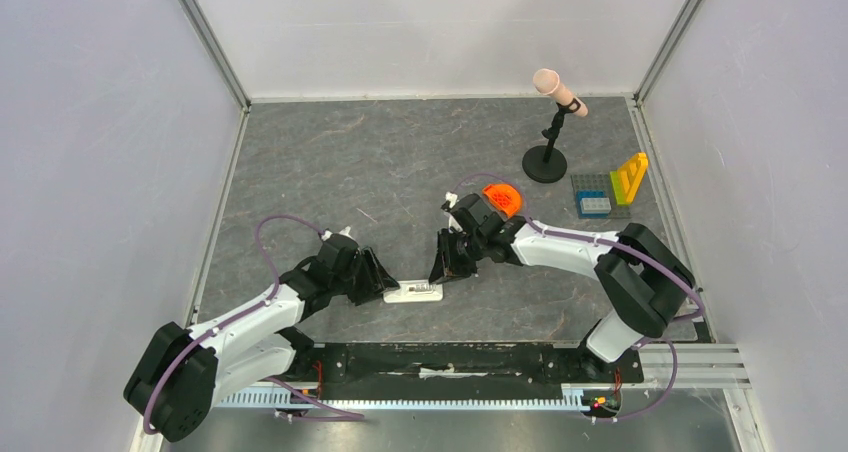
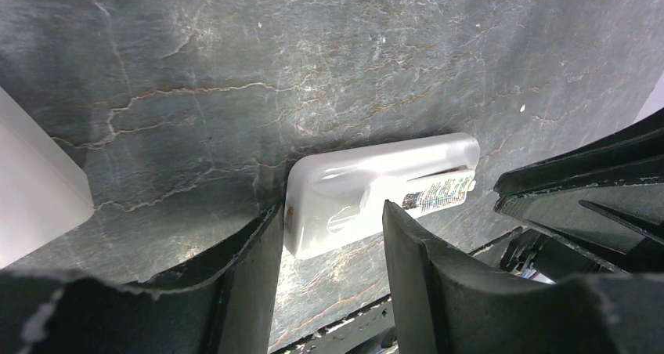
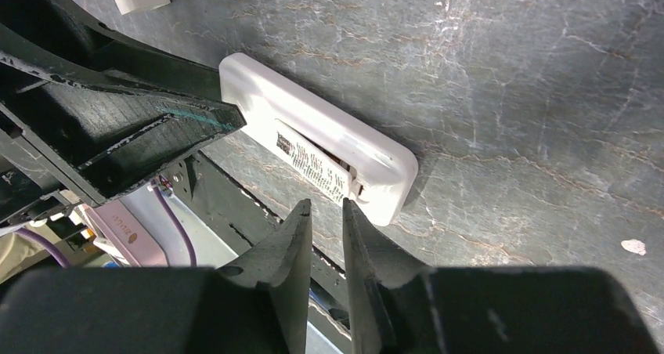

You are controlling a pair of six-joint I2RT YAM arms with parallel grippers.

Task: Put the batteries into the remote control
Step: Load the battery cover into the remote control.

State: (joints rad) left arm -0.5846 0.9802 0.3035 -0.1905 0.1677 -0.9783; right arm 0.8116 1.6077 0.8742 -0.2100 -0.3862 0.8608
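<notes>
The white remote control [image 1: 413, 292] lies flat near the table's front edge, battery recess facing up. A battery with a pale printed wrap [image 3: 312, 163] lies in that recess; it also shows in the left wrist view [image 2: 438, 193]. My left gripper [image 2: 333, 213] comes in from the left and straddles the remote's left end [image 2: 337, 205], one finger against each side, holding it down. My right gripper [image 3: 325, 207] hovers at the remote's right end [image 3: 384, 178], just in front of the recess. Only a narrow gap separates its fingers, and nothing is between them. No loose batteries show.
An orange dish [image 1: 502, 198] sits behind the right wrist. A microphone on a black stand [image 1: 546, 157] and toy bricks on a grey plate [image 1: 608, 196] are at the back right. A shorter white block [image 2: 35, 189] lies left of the remote. A black rail runs along the table's front edge.
</notes>
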